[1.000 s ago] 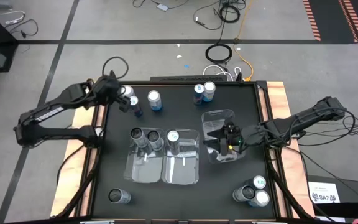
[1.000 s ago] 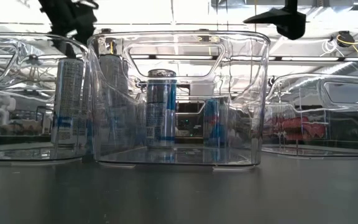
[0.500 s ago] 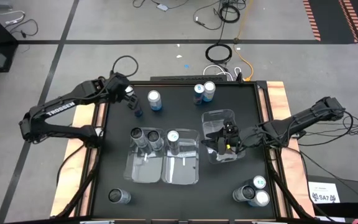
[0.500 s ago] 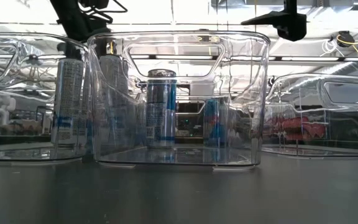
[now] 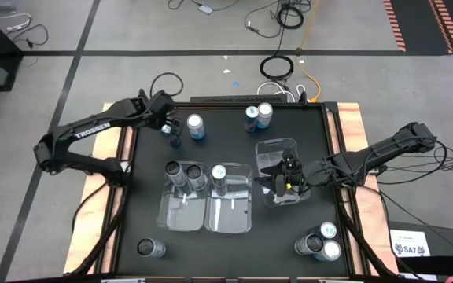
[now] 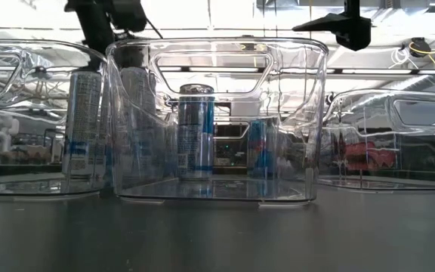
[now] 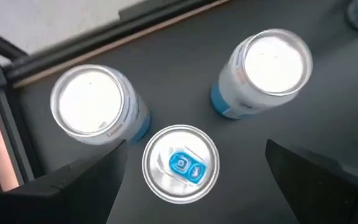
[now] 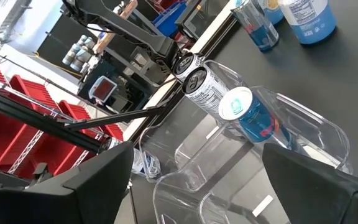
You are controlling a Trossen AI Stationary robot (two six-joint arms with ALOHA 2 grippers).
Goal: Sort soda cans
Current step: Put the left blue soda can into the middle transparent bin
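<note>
The left gripper (image 7: 191,171) hung above the far-left corner of the black table (image 5: 289,244), its two dark fingers (image 7: 82,180) spread wide with nothing between them. Directly under it stood a blue-tabbed silver can (image 7: 180,163), upright, long axis vertical, its round top facing the wrist camera. Two white-topped cans with blue lower bands (image 7: 94,106) (image 7: 269,68) stood upright near it, apart from it and from each other.

The right gripper (image 5: 288,179) hovered over the clear plastic bin on the right (image 5: 267,149), fingers likewise spread and empty; I could see no can in that bin.

Two more clear rectangular bins sat side by side at the table's middle. The left bin (image 5: 178,220) held two dark grey cans (image 5: 181,174) standing upright; the middle bin (image 5: 230,220) held one blue-and-white can (image 5: 219,174), also upright.

A pair of upright cans (image 5: 258,115) stood near the far edge, three cans (image 5: 322,244) clustered at the near-right corner, and a single dark-topped can (image 5: 149,248) stood at the near-left. Every can visible had its long axis vertical, top up.
</note>
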